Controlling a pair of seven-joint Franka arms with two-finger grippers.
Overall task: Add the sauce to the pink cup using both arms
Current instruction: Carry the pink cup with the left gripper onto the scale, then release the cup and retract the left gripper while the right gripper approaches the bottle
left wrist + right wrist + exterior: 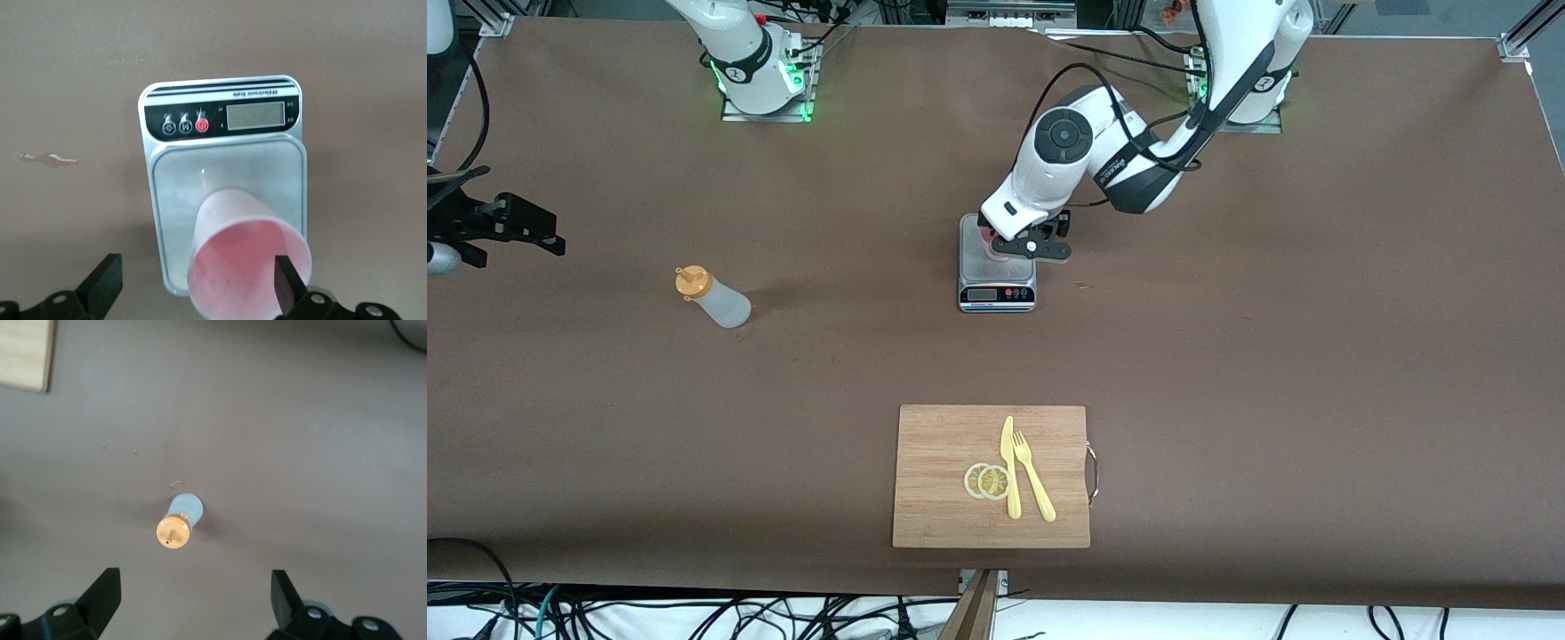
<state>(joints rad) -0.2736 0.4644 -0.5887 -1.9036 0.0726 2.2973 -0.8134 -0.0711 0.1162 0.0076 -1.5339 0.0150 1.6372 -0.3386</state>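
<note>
The pink cup (247,257) stands on the grey scale (220,173), mostly hidden under my left hand in the front view (988,238). My left gripper (197,287) is open just above the cup, one finger (287,287) over its mouth and the other outside it; the front view shows the gripper (1021,249) over the scale (997,293). The sauce bottle (716,298) with its orange cap stands upright on the table toward the right arm's end. My right gripper (193,597) is open and empty, high above the table beside the bottle (179,523), at the front view's edge (538,233).
A wooden cutting board (943,480) lies near the front edge with a yellow knife (1009,467), a yellow fork (1033,476) and two lemon slices (987,481). A small stain (50,159) marks the brown table beside the scale.
</note>
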